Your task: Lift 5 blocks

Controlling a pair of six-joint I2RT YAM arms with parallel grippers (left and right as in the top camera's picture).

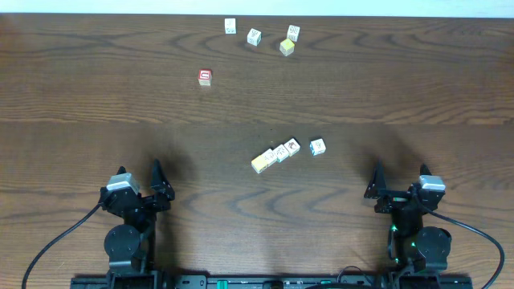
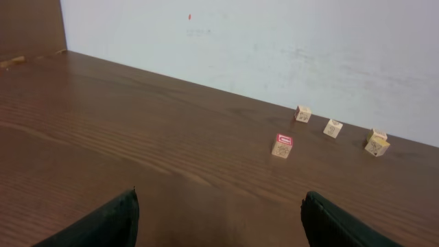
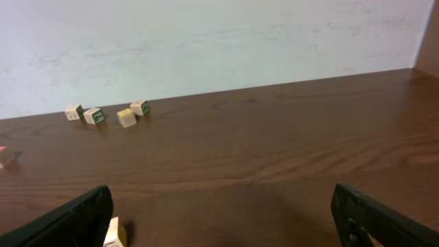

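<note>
Left gripper (image 1: 138, 172) and right gripper (image 1: 400, 173), fingers spread wide and empty, at the bench (image 1: 80, 104) edge; wooden blocks (image 1: 282, 152) lie untouched.

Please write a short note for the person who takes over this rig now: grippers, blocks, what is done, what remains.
Left gripper: open, empty. Right gripper: open, empty. Both far from any block.
Blocks: slanted row of about four, a lone block just right of it; four far blocks well beyond them; red cube left of those.
Done: nothing lifted.
Left: all five lifts.
</note>
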